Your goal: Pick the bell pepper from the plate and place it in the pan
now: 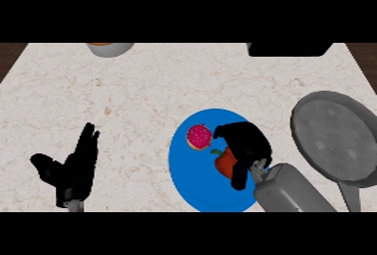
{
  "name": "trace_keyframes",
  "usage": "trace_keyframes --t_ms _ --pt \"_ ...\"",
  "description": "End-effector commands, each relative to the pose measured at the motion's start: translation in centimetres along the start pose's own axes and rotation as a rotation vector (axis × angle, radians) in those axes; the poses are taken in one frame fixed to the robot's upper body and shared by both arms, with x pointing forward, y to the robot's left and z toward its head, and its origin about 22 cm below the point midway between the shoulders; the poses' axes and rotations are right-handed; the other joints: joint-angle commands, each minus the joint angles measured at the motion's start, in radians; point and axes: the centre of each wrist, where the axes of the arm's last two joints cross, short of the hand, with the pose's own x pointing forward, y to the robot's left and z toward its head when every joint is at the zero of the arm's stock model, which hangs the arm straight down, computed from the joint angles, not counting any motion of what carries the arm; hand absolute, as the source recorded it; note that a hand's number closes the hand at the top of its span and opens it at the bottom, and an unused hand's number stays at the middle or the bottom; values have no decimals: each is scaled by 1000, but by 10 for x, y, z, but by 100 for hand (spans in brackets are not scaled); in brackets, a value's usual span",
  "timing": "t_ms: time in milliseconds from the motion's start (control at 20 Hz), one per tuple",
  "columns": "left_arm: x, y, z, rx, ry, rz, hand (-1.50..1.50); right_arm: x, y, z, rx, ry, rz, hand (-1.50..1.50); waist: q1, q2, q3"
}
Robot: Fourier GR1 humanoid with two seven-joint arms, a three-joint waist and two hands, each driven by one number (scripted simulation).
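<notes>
Red bell pepper (pixel 224 162) lies on the round blue plate (pixel 193 185) at lower centre, its green stem pointing to the frame's left; its long axis cannot be told. The black right hand (pixel 247 144) curls around it. The grey metal pan (pixel 333 139) sits right. The left hand (pixel 72 169) rests open lower left.

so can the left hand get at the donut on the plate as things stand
Probably not easily. The left hand rests open well off the blue plate, and the right hand, curled over the bell pepper, sits right beside the donut.
</notes>
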Motion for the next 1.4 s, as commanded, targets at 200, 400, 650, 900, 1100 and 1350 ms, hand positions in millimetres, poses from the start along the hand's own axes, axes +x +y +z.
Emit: trace_keyframes --t_ms 200,400,650,900,1100,1350 --pt "-14 -16 5 -1 80 -3 0 -7 30 -7 -67 -103 33 150 -2 7 -7" --pt "-12 -9 -4 -3 81 20 0 -6 10 -8 -74 -94 50 150 -4 6 -8" --pt "-13 -7 5 -9 89 0 0 25 26 -7 -90 133 -48 150 -7 5 -8" --pt "-11 -2 2 -18 98 26 0 58 42 13 -193 361 -142 150 -1 5 -8" --pt "-12 1 7 4 81 10 0 79 21 24 -383 367 -73 150 0 4 -8" --pt "-12 3 4 8 93 16 0 90 -15 56 -758 407 -68 150 -27 -5 -9"
